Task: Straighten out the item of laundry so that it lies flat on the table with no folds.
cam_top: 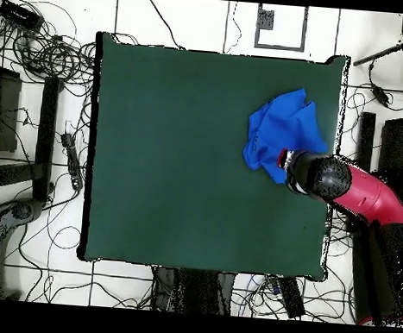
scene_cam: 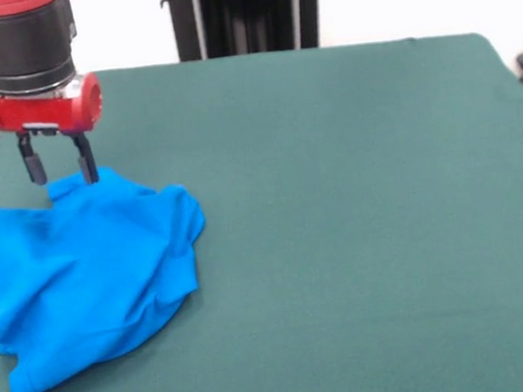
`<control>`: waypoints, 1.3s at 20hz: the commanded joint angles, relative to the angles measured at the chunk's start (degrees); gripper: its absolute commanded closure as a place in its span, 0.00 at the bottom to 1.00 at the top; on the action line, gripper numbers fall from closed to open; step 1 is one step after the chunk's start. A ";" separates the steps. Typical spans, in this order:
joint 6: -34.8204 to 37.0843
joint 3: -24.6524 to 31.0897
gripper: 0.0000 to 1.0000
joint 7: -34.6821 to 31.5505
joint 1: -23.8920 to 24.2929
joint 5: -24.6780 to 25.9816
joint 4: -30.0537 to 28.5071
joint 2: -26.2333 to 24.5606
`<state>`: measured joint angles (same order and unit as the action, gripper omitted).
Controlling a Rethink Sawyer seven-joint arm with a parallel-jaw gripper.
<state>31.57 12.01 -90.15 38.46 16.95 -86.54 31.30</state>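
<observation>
The item of laundry [scene_cam: 87, 270], a bright blue shirt, lies crumpled with many folds at the left edge of the green table [scene_cam: 358, 223]; no print shows. In the overhead view the item of laundry [cam_top: 281, 128] sits near the right edge of the table [cam_top: 180, 154]. My gripper [scene_cam: 60, 172] hangs over the shirt's far edge, open, its two dark fingers apart with nothing between them and the tips a little above the cloth. In the overhead view the red arm partly hides the gripper [cam_top: 287, 165].
The shirt's left side reaches the table's left edge in the front view. Cables [cam_top: 41, 48] and stands lie on the floor around the table. A black pedestal [scene_cam: 244, 12] stands behind the far edge.
</observation>
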 commanded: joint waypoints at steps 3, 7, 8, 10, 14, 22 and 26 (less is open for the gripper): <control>-4.76 5.38 0.00 -6.17 -2.78 -1.47 -7.06 -2.61; -5.59 5.01 0.00 -6.37 -2.86 -1.28 -7.53 -2.97; -5.87 4.91 0.00 -6.38 -2.85 -1.18 -7.58 -3.17; -6.53 4.70 0.00 -6.49 -2.83 -1.05 -7.56 -3.56; -6.68 4.43 0.00 -6.12 -2.72 -0.94 -7.34 -3.64; -6.85 3.43 0.00 -6.62 -2.87 -0.69 -8.49 -2.92; -8.07 2.57 0.00 -7.14 -2.85 -0.04 -9.10 -3.00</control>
<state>26.71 12.01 -90.15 38.29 16.95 -89.63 30.94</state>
